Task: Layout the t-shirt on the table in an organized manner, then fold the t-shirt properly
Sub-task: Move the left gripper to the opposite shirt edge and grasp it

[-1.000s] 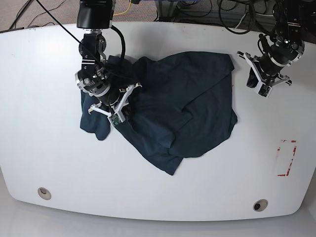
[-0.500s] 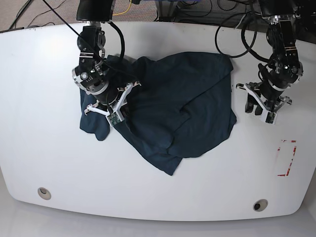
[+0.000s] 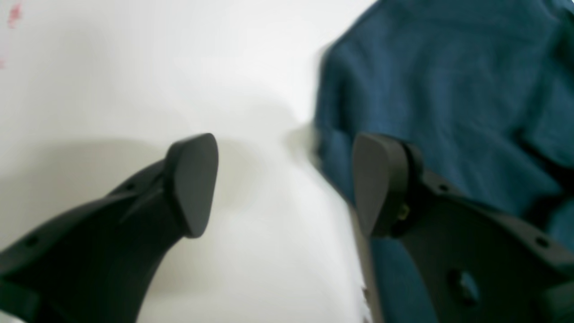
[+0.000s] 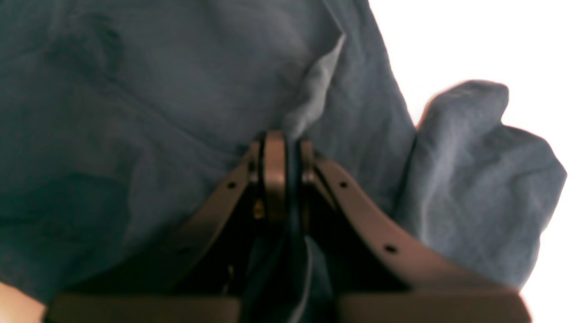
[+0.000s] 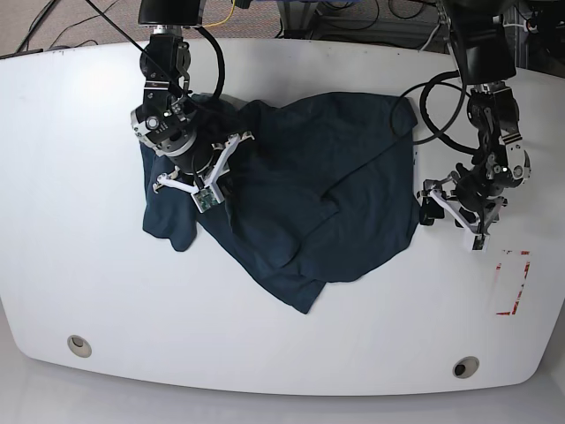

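The dark navy t-shirt [image 5: 327, 185] lies crumpled in the middle of the white table [image 5: 79, 221]. My right gripper [image 5: 212, 187] is over the shirt's left part and is shut on a fold of the cloth; the right wrist view shows the closed gripper [image 4: 282, 172] pinching the t-shirt [image 4: 134, 112]. My left gripper [image 5: 450, 223] is open and empty, low over the table just right of the shirt's right edge. In the left wrist view the gripper [image 3: 287, 184] straddles the edge of the t-shirt [image 3: 448, 89], one finger over bare table [image 3: 134, 67].
Two grey grommet holes [image 5: 79, 344] [image 5: 465, 367] sit near the front edge. A red tape rectangle [image 5: 512, 283] is at the right, just below my left gripper. Cables hang behind the table's far edge.
My left arm has come down and inward from the back right to the shirt's right edge. My right gripper, still holding cloth, shifted slightly toward the back.
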Motion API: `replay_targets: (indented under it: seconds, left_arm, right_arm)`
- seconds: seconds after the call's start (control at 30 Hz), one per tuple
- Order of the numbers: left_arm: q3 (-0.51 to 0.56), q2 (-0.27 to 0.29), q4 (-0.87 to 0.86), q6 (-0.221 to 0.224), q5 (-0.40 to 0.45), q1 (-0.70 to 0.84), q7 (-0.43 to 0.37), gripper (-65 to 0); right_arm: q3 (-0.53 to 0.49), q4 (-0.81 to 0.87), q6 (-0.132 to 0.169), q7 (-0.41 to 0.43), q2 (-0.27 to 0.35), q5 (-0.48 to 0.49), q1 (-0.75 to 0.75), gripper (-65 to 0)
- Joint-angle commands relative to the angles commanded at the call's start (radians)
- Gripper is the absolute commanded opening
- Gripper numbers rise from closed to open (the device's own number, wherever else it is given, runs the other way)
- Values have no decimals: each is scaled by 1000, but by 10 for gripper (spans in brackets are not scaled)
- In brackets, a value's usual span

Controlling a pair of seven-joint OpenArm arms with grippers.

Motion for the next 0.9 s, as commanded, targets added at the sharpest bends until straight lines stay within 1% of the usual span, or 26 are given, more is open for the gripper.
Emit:
replay_targets:
  seconds: [0.07,0.23,0.33,0.5,0.53,0.6,0.63,0.73,0.77,0.8,0.83,0.87,0.9]
  left_arm:
    - [32,0,-31,0,-2,-17,-8,-228]
    - [98,0,-86,-2,-3,-34,-58,-228]
    - [137,0,-112,-2,-3,-35,-69,-228]
    - [172,2,-118,0,-3,-48,-77,-231]
    - [178,2,-118,0,-3,-46,-77,-242]
    - [178,2,-118,0,-2,-46,-77,-289]
    - [178,2,-118,0,0,-44,-77,-332]
    - [178,2,-118,5,0,-43,-77,-506]
    - [176,2,-118,6,0,-43,-77,-587]
    - [176,2,-118,6,2,-43,-77,-635]
    - [176,2,-118,6,2,-43,-74,-650]
    - [175,2,-118,8,2,-44,-72,-650]
    - [175,0,-115,18,2,-43,-72,-646]
  right_arm:
    - [0,11,0,0,0,0,-6,-650]
    - [0,41,0,0,0,0,-18,-650]
    - [0,46,0,0,0,0,-25,-650]
    - [2,72,0,0,0,0,-31,-650]
    - [2,83,0,0,0,0,-32,-650]
    - [2,95,0,0,0,0,-34,-650]
    - [2,101,0,0,0,0,-34,-650]
    - [2,112,0,-2,0,0,-40,-650]
    - [2,115,0,-2,-2,0,-40,-650]
    - [2,120,0,-2,-2,0,-40,-650]
    - [2,124,0,-2,-2,0,-41,-650]
    - [2,126,0,-2,-2,0,-43,-650]
    - [2,132,0,-2,-2,0,-43,-650]
